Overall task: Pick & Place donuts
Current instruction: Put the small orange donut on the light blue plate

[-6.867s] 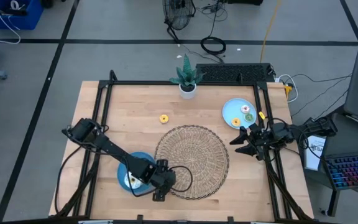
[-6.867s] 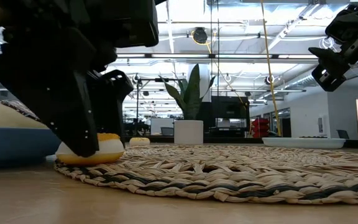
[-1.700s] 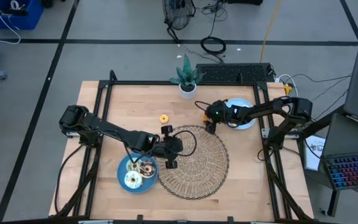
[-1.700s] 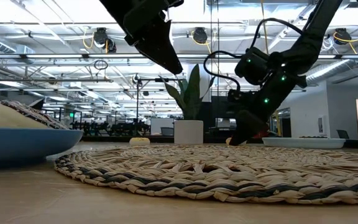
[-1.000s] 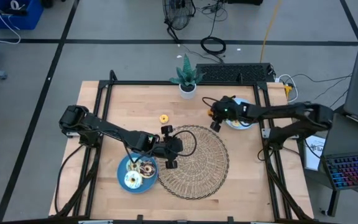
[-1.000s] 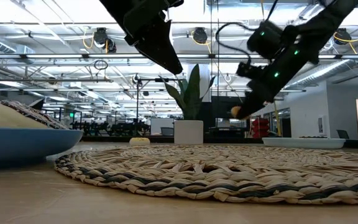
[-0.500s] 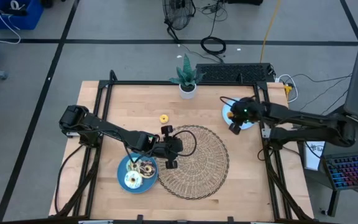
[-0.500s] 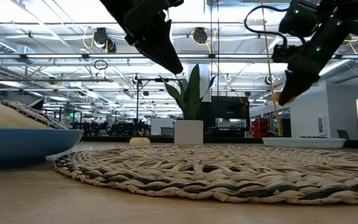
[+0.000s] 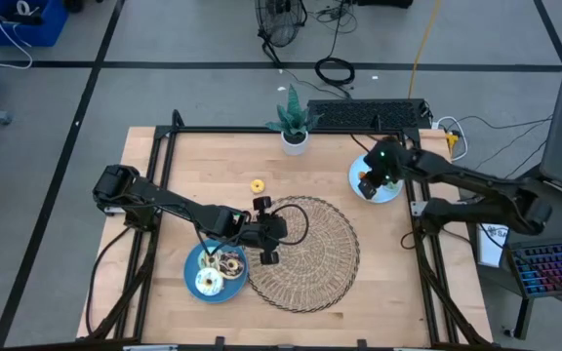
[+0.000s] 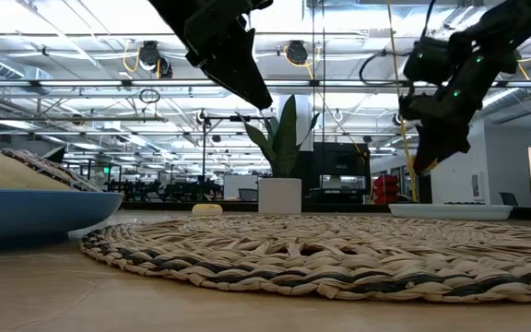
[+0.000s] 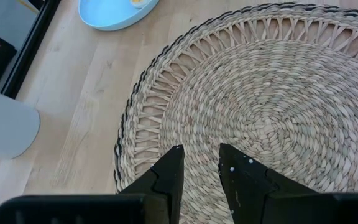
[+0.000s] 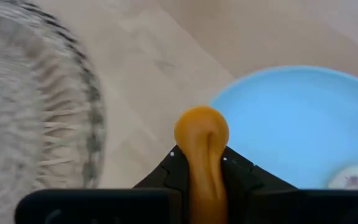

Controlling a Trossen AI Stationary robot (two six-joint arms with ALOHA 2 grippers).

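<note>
- Right claw is clamped on a small orange toy donut, held on edge between its fingers, up in the air over the near rim of the round light-blue plate at the far right of the wooden table.
- Just past that claw, a pale donut lies on the same plate, half cut off in the right wrist view.
- Left claw hangs above the big round woven wicker mat, its fingers a small gap apart with nothing between them.
- Beside the left claw, toward the table's front edge, a darker blue plate carries a pile of donuts.
- One yellow donut sits alone on the bare wood beyond the left claw, near a small potted plant in a white pot.
</note>
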